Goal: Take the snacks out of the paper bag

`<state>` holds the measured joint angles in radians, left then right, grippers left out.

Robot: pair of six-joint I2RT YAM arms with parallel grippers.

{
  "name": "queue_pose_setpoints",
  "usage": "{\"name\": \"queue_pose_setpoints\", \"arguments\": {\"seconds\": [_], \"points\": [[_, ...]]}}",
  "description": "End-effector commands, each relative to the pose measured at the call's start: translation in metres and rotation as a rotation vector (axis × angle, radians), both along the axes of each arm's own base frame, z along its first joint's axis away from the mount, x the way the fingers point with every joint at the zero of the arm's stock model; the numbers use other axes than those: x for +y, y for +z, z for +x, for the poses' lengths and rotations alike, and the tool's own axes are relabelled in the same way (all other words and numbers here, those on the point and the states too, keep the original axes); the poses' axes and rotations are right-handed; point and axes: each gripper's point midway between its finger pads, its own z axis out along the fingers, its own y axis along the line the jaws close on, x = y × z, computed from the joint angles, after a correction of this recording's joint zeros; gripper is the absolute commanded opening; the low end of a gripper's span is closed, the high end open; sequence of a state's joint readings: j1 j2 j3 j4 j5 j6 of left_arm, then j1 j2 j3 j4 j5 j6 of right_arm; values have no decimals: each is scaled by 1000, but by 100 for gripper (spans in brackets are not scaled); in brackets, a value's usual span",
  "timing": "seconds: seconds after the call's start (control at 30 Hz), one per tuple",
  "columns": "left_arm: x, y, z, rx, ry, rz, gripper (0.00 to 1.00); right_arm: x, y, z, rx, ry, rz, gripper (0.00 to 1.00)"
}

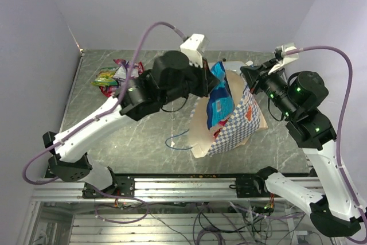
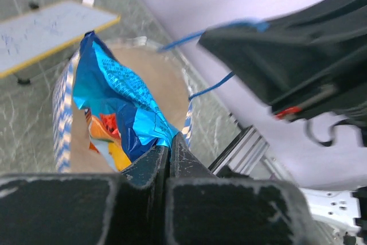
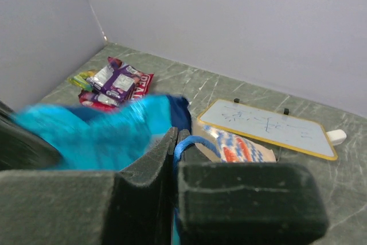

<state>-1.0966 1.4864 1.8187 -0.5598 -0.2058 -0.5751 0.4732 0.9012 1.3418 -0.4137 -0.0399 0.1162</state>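
Lifting upward suits this pull: your left gripper (image 2: 170,142) is clamped on the blue packet (image 2: 114,96), half out of the paper bag (image 1: 241,121) right of centre. Hold your right gripper (image 3: 175,139), pinched on the cord handle (image 3: 192,142), steady, while the left one pulls the packet out.

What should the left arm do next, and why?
Probably pull the left gripper up and away until the blue packet clears the paper bag. Its jaws are shut on the packet's corner, the packet's lower part sits in the bag mouth, and the right gripper clamps the bag's cord handle, steadying it.
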Motion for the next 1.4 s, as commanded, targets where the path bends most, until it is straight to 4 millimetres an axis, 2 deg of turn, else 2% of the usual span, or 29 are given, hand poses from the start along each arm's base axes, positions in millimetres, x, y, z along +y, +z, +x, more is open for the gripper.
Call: {"name": "queue_pose_setpoints", "arguments": {"seconds": [0.0,0.1,0.23,0.33,0.43,0.6,0.7,0.73,0.9,1.0,1.07,1.2,1.37], "points": [[46,124,-11,-190,48,-218,7,-10,3,-4,-17,-44,13,0],[70,153,-13,-247,87,-242,7,-18,1,-2,-8,-87,11,0],[104,181,-15,-309,153,-254,7,-23,-1,1,22,-126,18,0],[130,187,-6,-331,258,-217,7,-22,-2,2,34,-123,5,0],[157,181,10,-349,399,-150,7,-22,-3,2,42,-126,-9,0],[190,162,47,-354,608,-30,7,-20,6,1,32,-107,-25,0],[204,148,81,-337,669,4,7,-19,13,2,26,-101,-32,0],[214,139,99,-321,702,19,7,-18,13,2,25,-95,-41,0],[242,93,170,-213,732,-11,7,-19,10,6,11,-98,-90,0],[264,64,205,-121,781,-53,7,-21,10,12,5,-119,-103,0],[273,48,220,-76,792,-65,7,-20,9,16,-2,-126,-105,0],[268,23,240,-26,744,-77,7,-12,4,27,-17,-108,-120,0],[234,-15,252,91,598,-112,7,-3,-1,39,-32,-78,-188,0]]}}
